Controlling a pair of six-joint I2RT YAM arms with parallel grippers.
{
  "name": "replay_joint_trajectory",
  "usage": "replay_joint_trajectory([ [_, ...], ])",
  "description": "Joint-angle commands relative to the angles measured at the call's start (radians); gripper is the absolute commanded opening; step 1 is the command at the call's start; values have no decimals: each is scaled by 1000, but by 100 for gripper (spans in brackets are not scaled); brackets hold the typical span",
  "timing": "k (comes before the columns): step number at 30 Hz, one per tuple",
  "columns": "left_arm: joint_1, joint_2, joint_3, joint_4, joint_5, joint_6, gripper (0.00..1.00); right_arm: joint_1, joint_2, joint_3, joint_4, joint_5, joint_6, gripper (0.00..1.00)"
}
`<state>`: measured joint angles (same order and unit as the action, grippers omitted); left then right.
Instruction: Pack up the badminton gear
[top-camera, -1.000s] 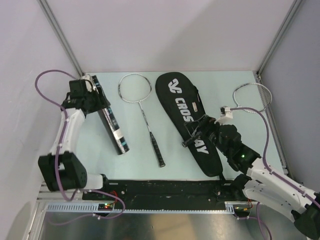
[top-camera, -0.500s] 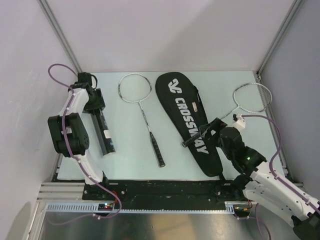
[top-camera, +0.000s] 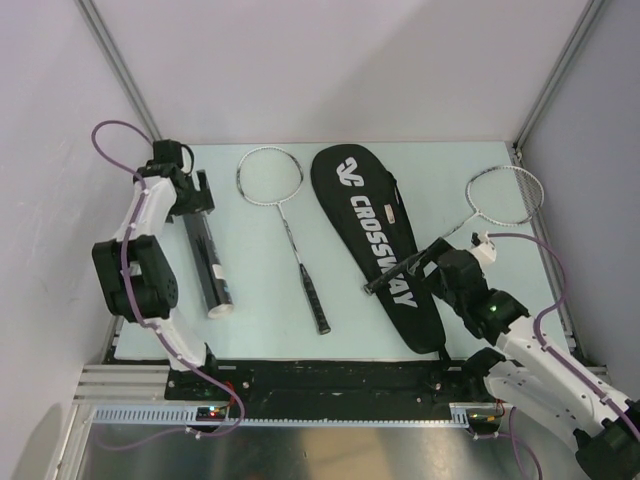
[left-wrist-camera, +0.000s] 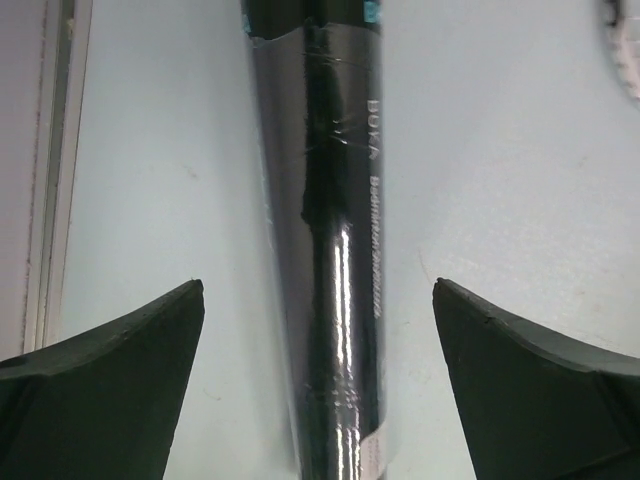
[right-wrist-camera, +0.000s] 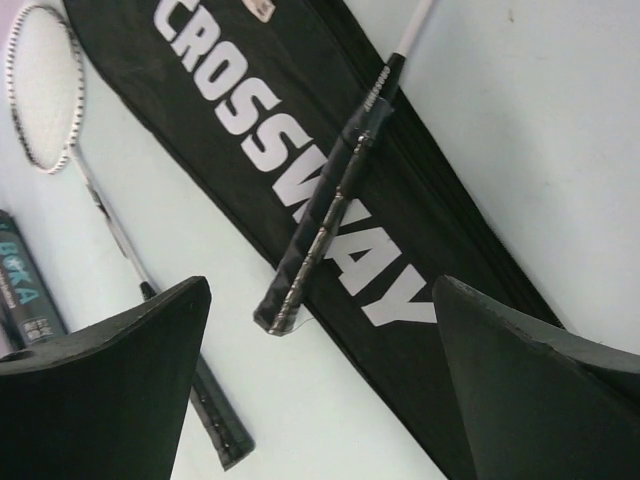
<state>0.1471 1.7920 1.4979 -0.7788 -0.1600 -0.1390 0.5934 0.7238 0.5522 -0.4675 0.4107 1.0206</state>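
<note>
**Top view.** The tube (top-camera: 210, 258) lies flat on the 9 o'clock side of the table (top-camera: 260, 300). It runs roughly from 12 to 6, with its white-capped end nearest the arm bases. The left claw (top-camera: 198, 192) sits over the tube's 12 o'clock end. Just toward 3 o'clock from the tube lies the first racquet (top-camera: 300, 262), head at 12 and handle toward 5. The bag (top-camera: 375, 230) lies at the centre, its wide end toward 11 and its narrow end toward 5. The second racquet (top-camera: 505, 195) has its head on the table's 3 o'clock side. Its shaft slants toward 8, and its handle lies across the bag. The right claw (top-camera: 430, 265) is at the bag's 3 o'clock edge, just beside that handle.

**Left wrist.** The left claw (left-wrist-camera: 318, 285) is spread wide and grips nothing. The tube (left-wrist-camera: 320, 150) runs from 6 to 12 between the fingers (left-wrist-camera: 100, 380), with bare table (left-wrist-camera: 500, 200) on each side, and it touches neither.

**Right wrist.** The right claw (right-wrist-camera: 320, 285) is also spread wide and empty, its fingers (right-wrist-camera: 540, 380) well apart. Beyond them the second racquet's (right-wrist-camera: 330, 200) handle lies on the bag's (right-wrist-camera: 420, 230) "CROSSWAY" lettering. The handle slants from 1 to 7, with its butt at the bag's edge. The first racquet (right-wrist-camera: 100, 200) runs from 11 to 7 on the table. The tube's (right-wrist-camera: 20, 280) end shows at 9.
</note>
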Motion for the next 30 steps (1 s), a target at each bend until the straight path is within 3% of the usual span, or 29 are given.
replay_joint_trajectory([
  [1, -60, -172, -48, 8, 89, 3, 100, -23, 41, 46, -7, -33, -22, 98],
  [9, -341, -335, -158, 67, 235, 12, 100, -30, 13, 35, 64, -90, -221, 96],
  [14, -582, -361, -215, 207, 205, -17, 99, -32, -74, 17, 110, -138, -308, 95],
  [17, -716, -360, -266, 339, 264, -36, 96, -32, -123, 15, 97, -135, -323, 94],
  [22, -902, -265, -281, 438, 217, -6, 90, -33, -197, 15, 83, -145, -360, 93],
  [30, -1063, -59, -254, 557, 229, 27, 81, -35, -292, 14, 59, -148, -377, 92],
])
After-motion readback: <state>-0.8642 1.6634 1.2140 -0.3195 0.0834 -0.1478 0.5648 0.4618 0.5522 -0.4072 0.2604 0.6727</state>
